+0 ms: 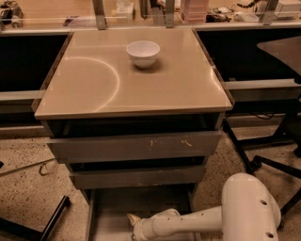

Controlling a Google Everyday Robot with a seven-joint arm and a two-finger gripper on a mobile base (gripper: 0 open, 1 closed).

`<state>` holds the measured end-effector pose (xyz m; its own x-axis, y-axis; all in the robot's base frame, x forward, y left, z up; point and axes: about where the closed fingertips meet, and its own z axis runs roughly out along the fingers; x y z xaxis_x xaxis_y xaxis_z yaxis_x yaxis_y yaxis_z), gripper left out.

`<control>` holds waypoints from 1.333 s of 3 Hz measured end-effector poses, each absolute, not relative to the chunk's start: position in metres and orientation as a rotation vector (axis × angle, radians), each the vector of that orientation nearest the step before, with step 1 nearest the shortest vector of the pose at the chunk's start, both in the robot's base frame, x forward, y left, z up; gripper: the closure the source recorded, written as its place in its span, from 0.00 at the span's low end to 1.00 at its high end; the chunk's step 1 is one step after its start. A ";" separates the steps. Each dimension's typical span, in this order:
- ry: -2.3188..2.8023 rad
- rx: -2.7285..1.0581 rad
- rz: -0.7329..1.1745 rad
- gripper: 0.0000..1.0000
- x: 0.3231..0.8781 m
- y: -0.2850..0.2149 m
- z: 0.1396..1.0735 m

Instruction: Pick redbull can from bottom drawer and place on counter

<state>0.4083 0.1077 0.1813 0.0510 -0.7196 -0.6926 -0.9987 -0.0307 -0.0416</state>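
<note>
White casing covers the gripper (133, 222), which sits low inside the bottom drawer (113, 209), near the middle of its width and at the very near edge of the view. One pale pointed tip pokes up on its far side. The rest is cut off by the frame, but the jaws are wide open. The can cannot be made out; whether it lies under the gripper or beyond the frame edge cannot be told.

From the gripper the white arm (188, 222) runs right, across the drawer's right side, to a big rounded elbow housing (251, 209) at the near right.

The bottom drawer stands open towards the near side, showing a flat grey floor and thin sides. Above it the middle drawer (136, 178) juts out less, and the top drawer (117, 147) more than the middle one, with pale scuffs on the right half of its grey front.

The tan glossy worktop (164, 89) caps the cabinet. A white bowl (143, 52) stands upright on it, near the far edge and about mid-width. A pale arc (114, 80) curves over the left half, well apart from the bowl.

Behind the cabinet a long shelf (47, 21) runs across, with metal posts (99, 7) rising from it. The floor (28, 188) is speckled. A black bar (52, 220) lies on it at the near left, and the dark legs of a chair base (256, 162) spread out at the right.
</note>
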 end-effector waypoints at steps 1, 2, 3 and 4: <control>1.721 -1.805 0.685 0.00 0.408 0.108 0.181; 1.728 -1.737 0.633 0.00 0.425 0.089 0.173; 1.757 -1.651 0.589 0.00 0.448 0.067 0.153; 1.780 -1.619 0.583 0.00 0.467 0.052 0.123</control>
